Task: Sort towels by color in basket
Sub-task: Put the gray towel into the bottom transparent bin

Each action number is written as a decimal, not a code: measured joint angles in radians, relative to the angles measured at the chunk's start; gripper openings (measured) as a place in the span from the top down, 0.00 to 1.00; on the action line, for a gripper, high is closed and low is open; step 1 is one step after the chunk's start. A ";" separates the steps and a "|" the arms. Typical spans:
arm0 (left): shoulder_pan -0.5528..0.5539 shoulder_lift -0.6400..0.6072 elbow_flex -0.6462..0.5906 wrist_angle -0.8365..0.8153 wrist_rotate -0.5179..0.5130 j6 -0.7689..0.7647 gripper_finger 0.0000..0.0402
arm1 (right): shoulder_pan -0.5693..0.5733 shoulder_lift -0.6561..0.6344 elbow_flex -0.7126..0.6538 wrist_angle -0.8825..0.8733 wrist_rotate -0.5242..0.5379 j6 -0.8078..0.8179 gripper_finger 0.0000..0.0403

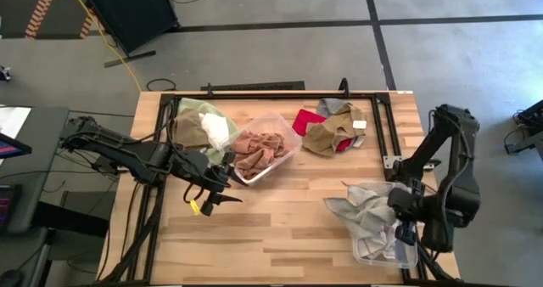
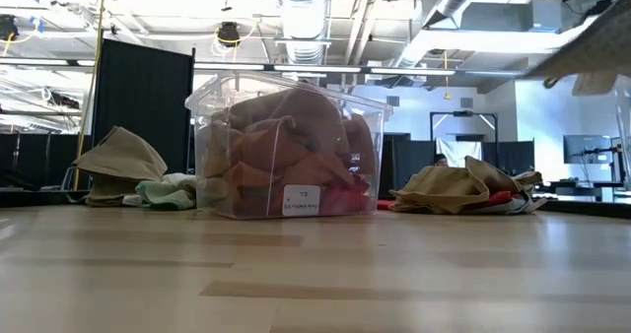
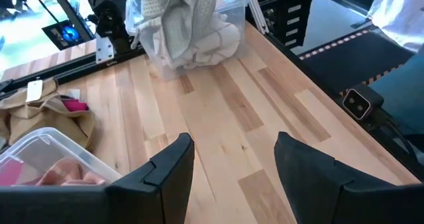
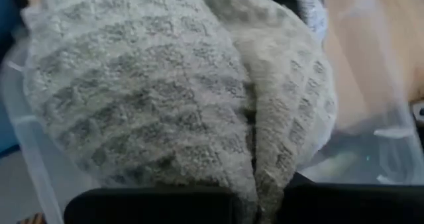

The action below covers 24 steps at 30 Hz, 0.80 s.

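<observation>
- High view: the right gripper [image 1: 405,212], lower right, holds the grey towel [image 1: 361,206] over a clear bin [image 1: 383,251], presumably to drop it in; mid-frame, a second bin [image 1: 293,148] holds rust-orange towels [image 1: 259,149].
- Low view: that bin stands on the worktop [image 2: 315,274].
- Left wrist view: the left gripper [image 3: 233,159] hovers with fingers part open (nothing between them).
- Right wrist view: the fingers pinch grey cloth.

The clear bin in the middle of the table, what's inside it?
The clear bin holds crumpled rust-orange towels, piled up to its rim. Through its wall, the low view shows something red low on one side. Anything beneath the pile is covered.
</observation>
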 joint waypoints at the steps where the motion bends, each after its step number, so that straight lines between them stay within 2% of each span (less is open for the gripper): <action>1: 0.000 0.000 0.000 0.000 0.000 0.000 0.50 | -0.002 0.016 0.000 0.004 -0.015 0.001 0.93; 13: 0.000 0.000 0.000 -0.013 0.000 -0.006 0.50 | -0.063 0.208 -0.005 0.136 -0.100 -0.065 0.93; 18: 0.000 0.000 0.000 -0.015 0.001 -0.013 0.50 | -0.124 0.266 -0.103 0.332 -0.187 -0.142 0.93; 22: 0.000 0.000 0.000 -0.029 0.001 -0.016 0.50 | -0.179 0.292 -0.197 0.487 -0.307 -0.199 0.93; 24: 0.000 0.000 -0.001 -0.030 0.001 -0.021 0.50 | -0.200 0.295 -0.229 0.517 -0.335 -0.218 0.93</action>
